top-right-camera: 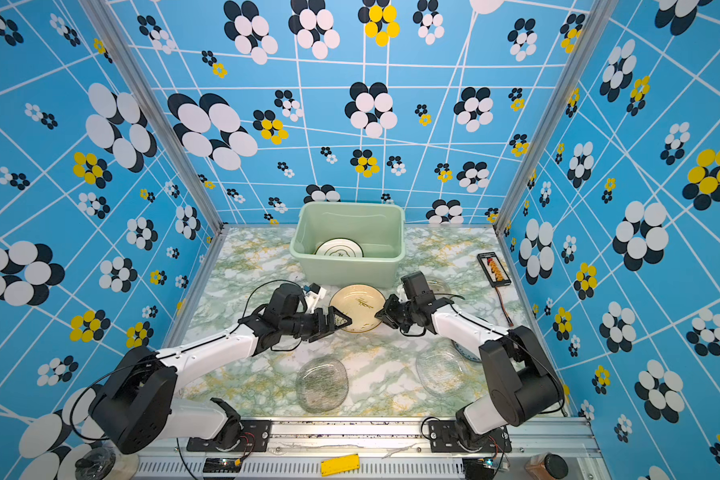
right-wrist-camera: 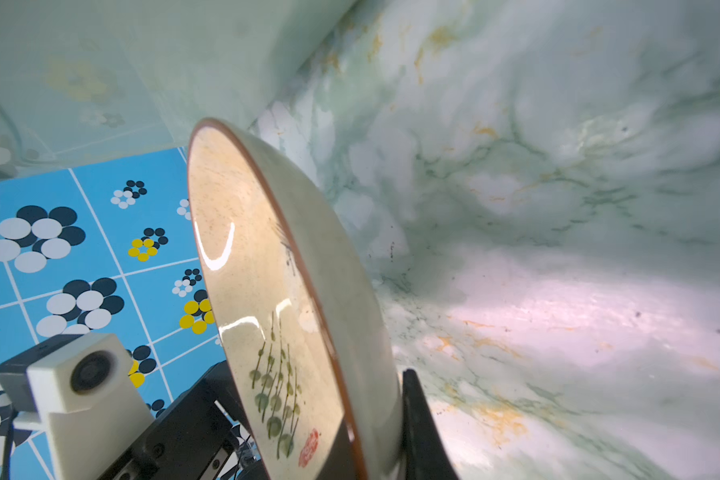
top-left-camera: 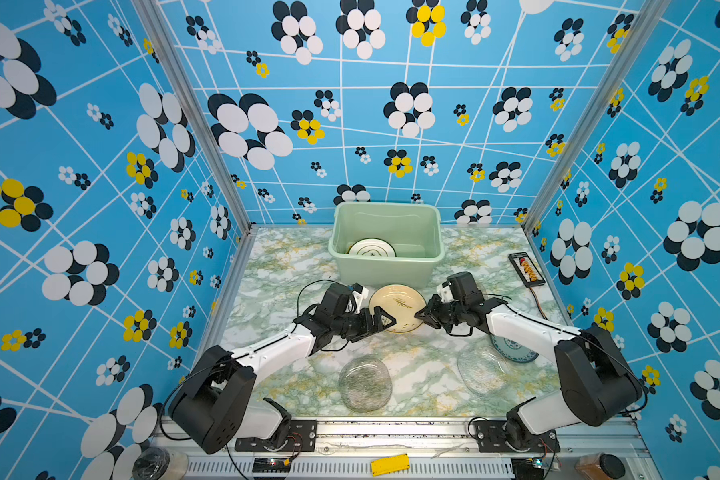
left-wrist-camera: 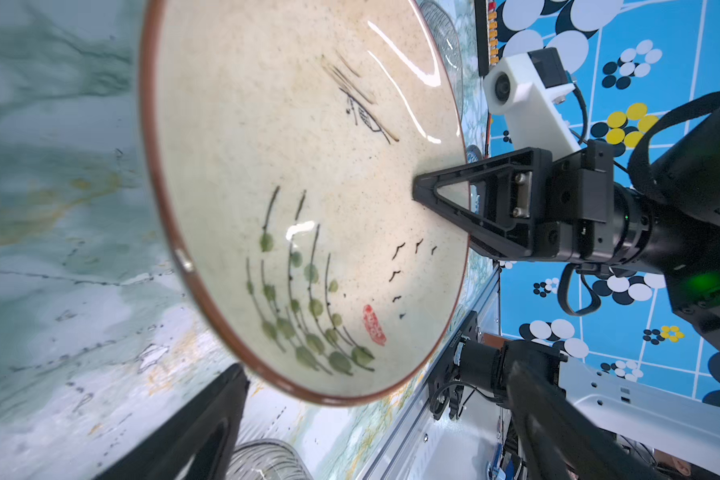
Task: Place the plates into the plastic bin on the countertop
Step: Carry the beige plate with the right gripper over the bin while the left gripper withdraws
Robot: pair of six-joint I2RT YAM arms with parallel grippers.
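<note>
Both arms stretched forward and low from their bases, forearms angled inward so the two wrists faced each other across the beige plate [top-left-camera: 397, 307] with the grass drawing. The right gripper [top-left-camera: 420, 314] was closed on that plate's rim. In the left wrist view one black finger [left-wrist-camera: 437, 195] pressed on the glazed inner face, and in the right wrist view the other finger [right-wrist-camera: 422, 424] sat against the underside. The plate was tilted in this grip above the countertop [top-left-camera: 275, 299]; whether its far edge touched the surface could not be told.

The left gripper [top-left-camera: 385, 322] stood at the opposite rim with its jaws spread wide, holding nothing, one finger over the plate's edge.

Just beyond both grippers sat the plastic bin [top-left-camera: 383, 272], with a white dark-rimmed plate [top-left-camera: 370, 248] inside. Behind the left gripper, toward the bases, lay a clear glass plate [top-left-camera: 365, 384]. Behind the right gripper lay a second clear plate [top-left-camera: 483, 370] and a blue-patterned plate [top-left-camera: 512, 349], partly under the right arm.
</note>
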